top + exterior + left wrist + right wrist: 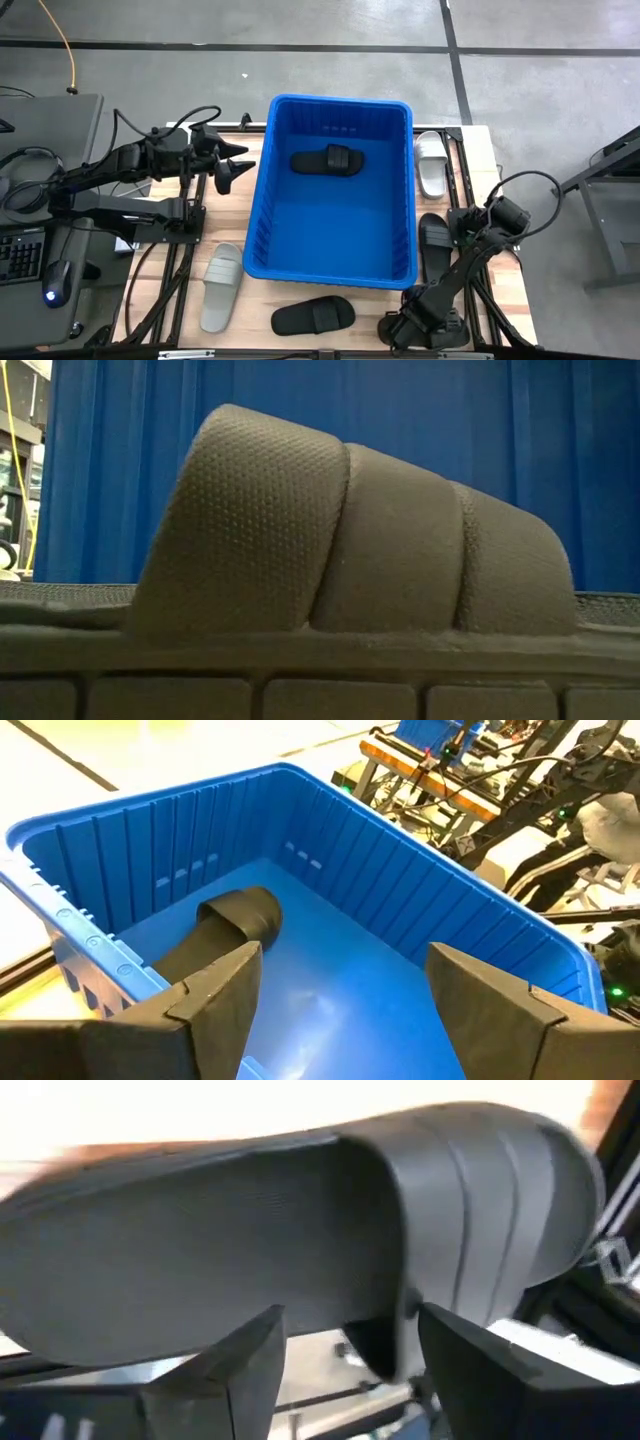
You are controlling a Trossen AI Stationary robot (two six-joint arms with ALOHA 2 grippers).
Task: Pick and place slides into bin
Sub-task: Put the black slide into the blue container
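Note:
The blue bin (330, 255) stands mid-table with one black slide (327, 161) lying on its floor, also seen in the left wrist view (235, 920). My left gripper (238, 165) (345, 990) hovers open at the bin's left rim, nothing between its fingers. My right gripper (393, 327) is low at the near right, beside a black slide (313, 316) on the table. In the right wrist view its open fingers (350, 1350) stand spaced along that slide's side edge (385, 1330), next to the strap. The low view shows another black slide's strap (350, 530) close up. My right gripper stands open over the black slide's side edge (385, 1330) beside the strap. I cannot tell whether either finger touches it.
A second black slide (435, 245) lies right of the bin under my right arm. A white slide (432, 165) lies at the far right. A light grey slide (220, 285) lies at the near left. The bin's wall (400, 420) rises behind the near slide.

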